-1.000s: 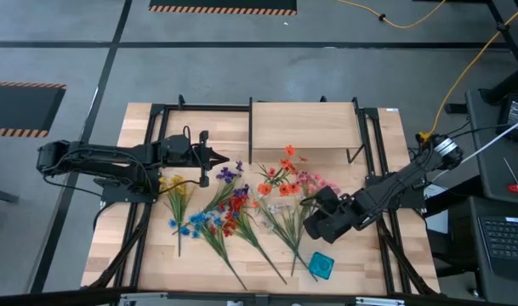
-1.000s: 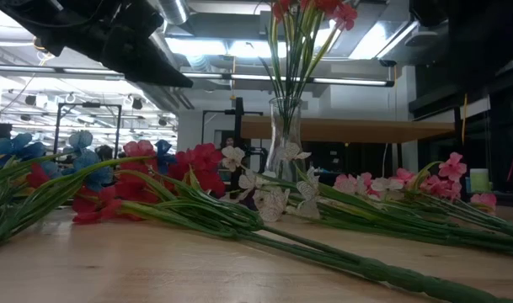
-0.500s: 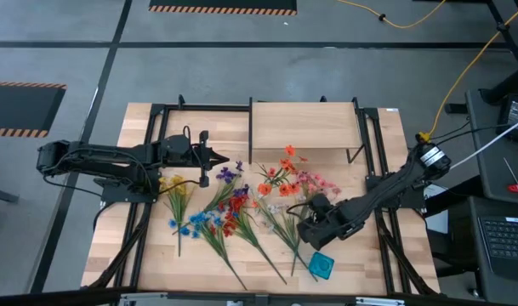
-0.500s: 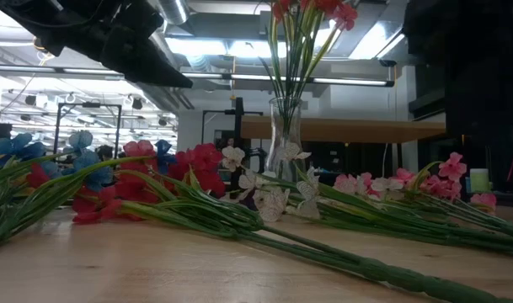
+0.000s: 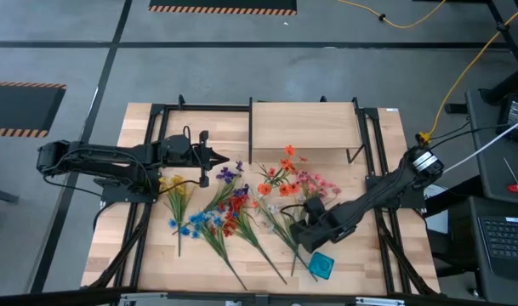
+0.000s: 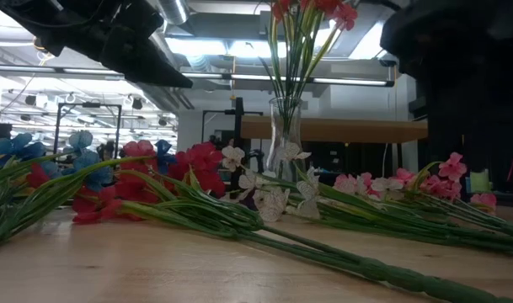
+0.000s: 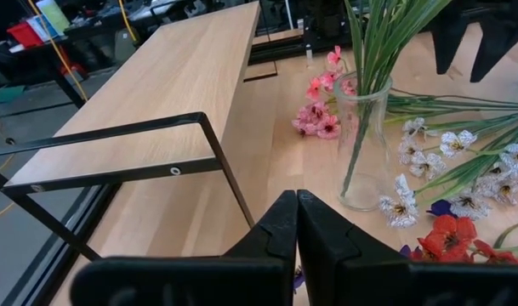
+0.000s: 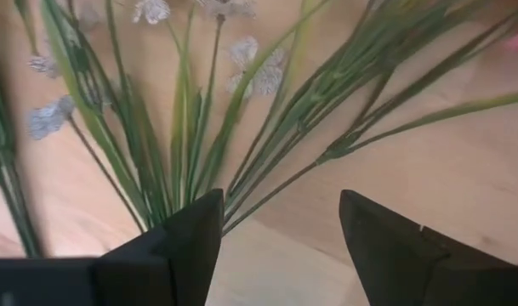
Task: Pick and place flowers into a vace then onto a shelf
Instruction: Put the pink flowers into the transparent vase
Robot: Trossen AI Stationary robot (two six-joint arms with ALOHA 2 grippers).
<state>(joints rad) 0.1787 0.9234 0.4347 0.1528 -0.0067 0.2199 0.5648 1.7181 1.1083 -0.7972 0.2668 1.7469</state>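
Many flowers (image 5: 229, 212) lie spread over the middle of the table, blooms toward the far side, stems toward the near edge. A clear glass vase (image 7: 365, 144) stands upright among them and holds a few red and orange sprays (image 5: 280, 176). The pale wood shelf (image 5: 305, 126) stands on black posts at the table's far side. My right gripper (image 5: 303, 231) points steeply down, open, just above the green stems of the white-bloomed sprays (image 8: 241, 161); they lie under and beside its left finger, not between its fingers. My left gripper (image 5: 229, 158) is shut and hangs in the air left of the vase, holding nothing.
A small teal square object (image 5: 321, 264) lies near the table's front right, close to my right gripper. Black frame rails (image 5: 148, 170) run along both sides of the table. Loose stems (image 6: 340, 261) reach toward the near edge.
My right gripper has come down to just over the stems of the white sprays. The flowers and vase have stayed where they were.
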